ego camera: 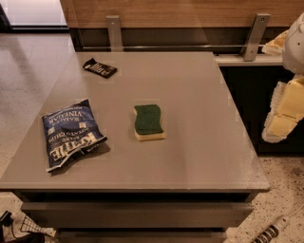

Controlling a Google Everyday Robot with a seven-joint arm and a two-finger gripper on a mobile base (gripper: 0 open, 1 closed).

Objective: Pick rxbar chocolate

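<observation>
Looking down over the grey table [199, 90] now. My gripper [284, 111] hangs at the right edge of view, pale and blocky. It is out past the table's right side and touches nothing on the tabletop. Open or closed? It is fully open, though only part of it shows.

The rxbar [99, 68] lies flat near the far left corner of the table. Its wrapper is black with pale lettering, and it is turned at an angle to the table edges. It is well apart from my gripper, with nearly the whole width of the table between us.

Closer in on the left is the blue chip bag [70, 133], lying flat and skewed, with one corner close to the table's left edge. It is well apart from the rxbar.

Around the middle of the table, the sponge [148, 122] lies green side up, with yellow showing along its near edge. It is to the right of the bag and not touching it.

Behind the table runs a wood panel [180, 12] with metal brackets [114, 31] below it. Down at the bottom right, a white cord [285, 221] lies on the speckled floor [285, 190].
</observation>
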